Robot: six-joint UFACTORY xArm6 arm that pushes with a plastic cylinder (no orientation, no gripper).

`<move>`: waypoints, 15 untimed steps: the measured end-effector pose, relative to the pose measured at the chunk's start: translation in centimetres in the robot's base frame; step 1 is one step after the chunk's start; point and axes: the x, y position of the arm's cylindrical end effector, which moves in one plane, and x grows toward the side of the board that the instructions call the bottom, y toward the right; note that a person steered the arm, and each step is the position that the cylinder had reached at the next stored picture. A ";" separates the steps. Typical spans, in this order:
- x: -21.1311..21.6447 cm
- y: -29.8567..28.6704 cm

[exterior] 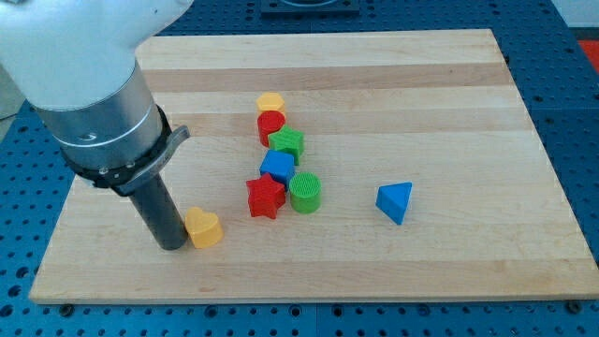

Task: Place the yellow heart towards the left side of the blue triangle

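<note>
The yellow heart [203, 227] lies near the view's bottom left of the wooden board [421, 84]. My tip [172, 245] stands right against the heart's left side, touching it or nearly so. The blue triangle [394, 201] lies far to the right of the heart, at the view's lower right of centre, about 200 pixels away. The rod rises from the tip to the grey arm body at the view's top left.
A cluster of blocks sits at mid-board between heart and triangle: a yellow hexagon [270, 100], a red cylinder [270, 124], a green star [287, 143], a blue cube [277, 167], a red star [266, 197] and a green cylinder [305, 192].
</note>
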 end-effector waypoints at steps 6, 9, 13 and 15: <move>1.4 10.4; 1.2 17.7; 0.2 17.8; 2.1 17.9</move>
